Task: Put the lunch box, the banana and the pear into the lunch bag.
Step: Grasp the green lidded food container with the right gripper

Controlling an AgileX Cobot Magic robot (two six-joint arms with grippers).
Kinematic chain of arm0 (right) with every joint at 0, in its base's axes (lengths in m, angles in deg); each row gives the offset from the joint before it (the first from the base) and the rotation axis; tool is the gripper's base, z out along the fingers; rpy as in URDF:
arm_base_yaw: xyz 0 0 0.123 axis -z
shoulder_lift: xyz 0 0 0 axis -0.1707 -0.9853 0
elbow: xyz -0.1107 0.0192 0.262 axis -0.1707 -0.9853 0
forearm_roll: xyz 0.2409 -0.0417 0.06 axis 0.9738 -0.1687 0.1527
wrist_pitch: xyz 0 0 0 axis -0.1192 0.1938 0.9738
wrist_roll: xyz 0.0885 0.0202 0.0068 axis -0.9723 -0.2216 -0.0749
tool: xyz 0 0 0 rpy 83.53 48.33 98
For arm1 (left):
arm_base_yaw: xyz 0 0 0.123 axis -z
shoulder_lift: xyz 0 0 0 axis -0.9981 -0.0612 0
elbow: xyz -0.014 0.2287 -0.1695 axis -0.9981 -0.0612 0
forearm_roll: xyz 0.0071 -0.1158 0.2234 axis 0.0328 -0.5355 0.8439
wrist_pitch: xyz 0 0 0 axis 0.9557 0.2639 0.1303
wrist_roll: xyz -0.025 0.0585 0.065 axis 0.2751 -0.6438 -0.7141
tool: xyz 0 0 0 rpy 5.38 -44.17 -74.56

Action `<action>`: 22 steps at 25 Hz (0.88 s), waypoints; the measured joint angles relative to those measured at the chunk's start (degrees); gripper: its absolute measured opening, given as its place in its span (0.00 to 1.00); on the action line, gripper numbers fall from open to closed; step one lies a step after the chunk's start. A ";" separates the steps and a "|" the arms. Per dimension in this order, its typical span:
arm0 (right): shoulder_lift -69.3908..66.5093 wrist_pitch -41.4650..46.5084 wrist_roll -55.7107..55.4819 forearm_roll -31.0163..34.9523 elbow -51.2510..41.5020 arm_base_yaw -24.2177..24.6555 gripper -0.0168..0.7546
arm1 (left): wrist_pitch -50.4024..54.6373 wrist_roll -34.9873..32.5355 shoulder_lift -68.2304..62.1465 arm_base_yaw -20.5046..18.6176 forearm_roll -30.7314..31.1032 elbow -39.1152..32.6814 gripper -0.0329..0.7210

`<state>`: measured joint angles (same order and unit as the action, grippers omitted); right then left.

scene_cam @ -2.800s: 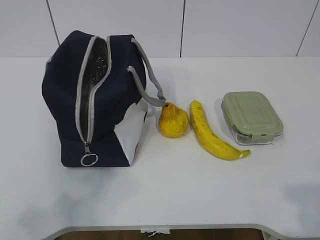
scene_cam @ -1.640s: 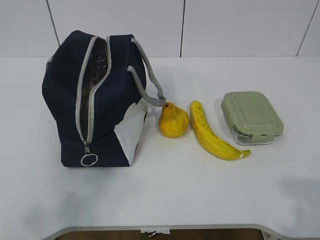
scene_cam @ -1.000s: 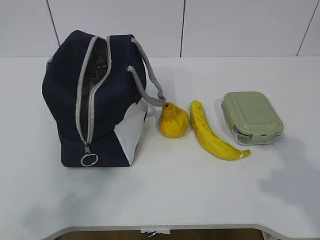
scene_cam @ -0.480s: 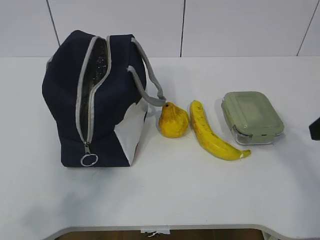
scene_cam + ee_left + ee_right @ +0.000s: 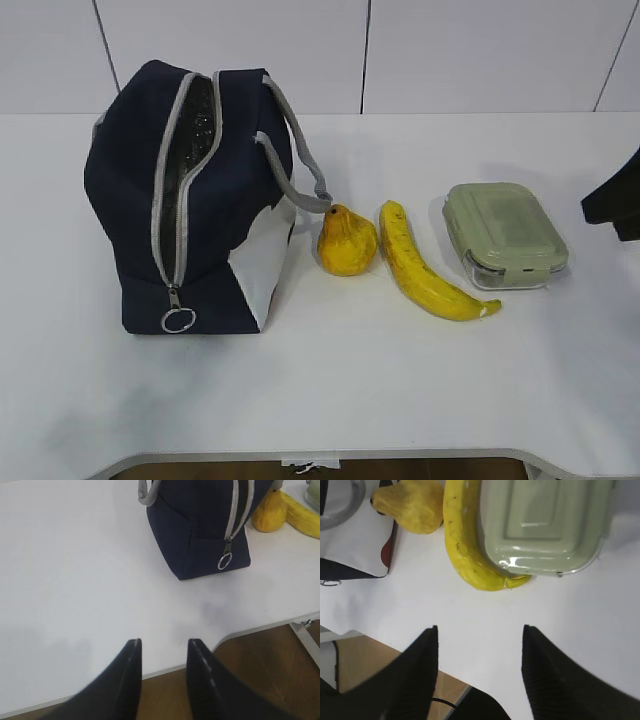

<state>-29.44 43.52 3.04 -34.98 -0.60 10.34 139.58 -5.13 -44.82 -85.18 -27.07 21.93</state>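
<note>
Lunch bag (image 5: 190, 200), navy fabric, zipper parted on silver lining, stands left; beside it lie squat pear (image 5: 346, 241), curved banana (image 5: 425, 266), sage-lidded lunch box (image 5: 504, 235). Left gripper (image 5: 162, 652) gapes narrowly, right gripper (image 5: 480, 640) wider; both empty.

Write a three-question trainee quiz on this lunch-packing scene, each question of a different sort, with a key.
1. True or false: the banana already lies inside the lunch bag.
2. Multiple choice: which thing lies nearest the lunch bag on the table? A) the lunch box B) the pear C) the banana
3. Fill in: the lunch bag's zipper is ____, with silver lining showing through the gap.

Key
1. False: it lies on the table between the pear and the lunch box.
2. B
3. open
</note>
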 joint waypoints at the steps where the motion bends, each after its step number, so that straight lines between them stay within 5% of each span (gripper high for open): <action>1: -1.30 1.07 1.25 1.41 0.62 1.70 0.56 | 0.00 0.00 0.00 0.00 0.00 0.00 0.36; 6: -9.91 1.92 7.34 8.52 5.50 7.92 0.56 | 0.00 0.00 0.00 0.00 0.00 0.00 0.36; 22: -25.66 1.92 9.42 11.16 18.17 8.49 0.57 | 0.00 0.00 0.00 0.00 0.00 0.00 0.36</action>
<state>-55.10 45.44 12.46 -23.82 17.57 18.83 139.58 -5.13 -44.82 -85.18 -27.07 21.93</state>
